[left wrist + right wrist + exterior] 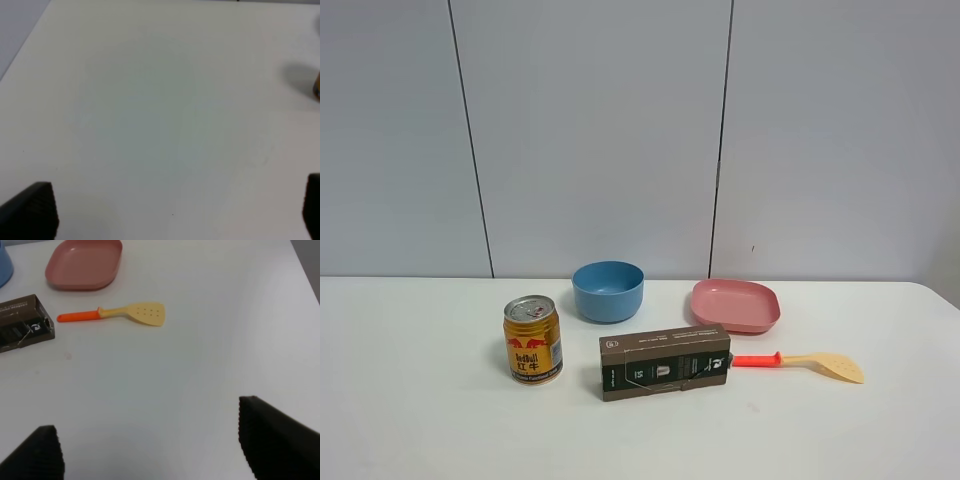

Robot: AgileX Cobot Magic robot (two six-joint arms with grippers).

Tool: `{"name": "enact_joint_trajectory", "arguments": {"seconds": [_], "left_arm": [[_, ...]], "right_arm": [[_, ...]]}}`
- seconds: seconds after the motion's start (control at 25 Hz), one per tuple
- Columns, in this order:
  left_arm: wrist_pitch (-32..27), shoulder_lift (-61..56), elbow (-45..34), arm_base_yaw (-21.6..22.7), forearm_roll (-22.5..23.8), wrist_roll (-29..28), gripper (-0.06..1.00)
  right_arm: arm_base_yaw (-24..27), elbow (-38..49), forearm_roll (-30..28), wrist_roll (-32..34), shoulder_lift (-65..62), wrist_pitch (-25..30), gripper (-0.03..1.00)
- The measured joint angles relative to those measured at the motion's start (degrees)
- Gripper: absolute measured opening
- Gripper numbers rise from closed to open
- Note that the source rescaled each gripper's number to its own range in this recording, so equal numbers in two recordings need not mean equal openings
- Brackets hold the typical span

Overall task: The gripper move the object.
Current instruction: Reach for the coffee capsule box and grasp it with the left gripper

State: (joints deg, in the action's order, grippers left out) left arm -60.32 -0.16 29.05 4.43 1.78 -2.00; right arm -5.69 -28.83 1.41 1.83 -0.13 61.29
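Standing Red Bull can (533,340), box (665,362) nearby

My gripper (150,452): jaws wide apart above the white table (200,355).
Cardboard box (22,322): just beside the spatula (112,314), at its orange handle.
Pink plate (85,262): beyond both.

I see the box (665,362), long, dark brown cardboard with a dark green front panel and small white print. It lies lengthwise near the middle of the table (410,420), its panel facing the high camera. My right gripper (150,440) hovers well apart from it, jaws spread wide and holding nothing.
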Motion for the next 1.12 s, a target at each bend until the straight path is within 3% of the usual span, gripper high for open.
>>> {"name": "enact_joint_trajectory", "arguments": {"seconds": [0.4, 0.68, 0.84, 1.12], "left_arm": [[0.0, 0.0, 0.0, 0.0, -0.3, 0.0, 1.00], [0.1, 4.0, 0.0, 0.0, -7.2, -1.7, 1.00], [0.5, 11.9, 2.3, 0.0, -11.2, 2.0, 1.00], [1.6, 28.8, 15.2, 0.0, -13.8, 14.5, 1.00]], "right_arm": [[0.0, 0.0, 0.0, 0.0, 0.0, 0.0, 1.00], [0.0, 0.0, 0.0, 0.0, 0.0, 0.0, 1.00], [0.0, 0.0, 0.0, 0.0, 0.0, 0.0, 1.00], [0.0, 0.0, 0.0, 0.0, 0.0, 0.0, 1.00]]}}
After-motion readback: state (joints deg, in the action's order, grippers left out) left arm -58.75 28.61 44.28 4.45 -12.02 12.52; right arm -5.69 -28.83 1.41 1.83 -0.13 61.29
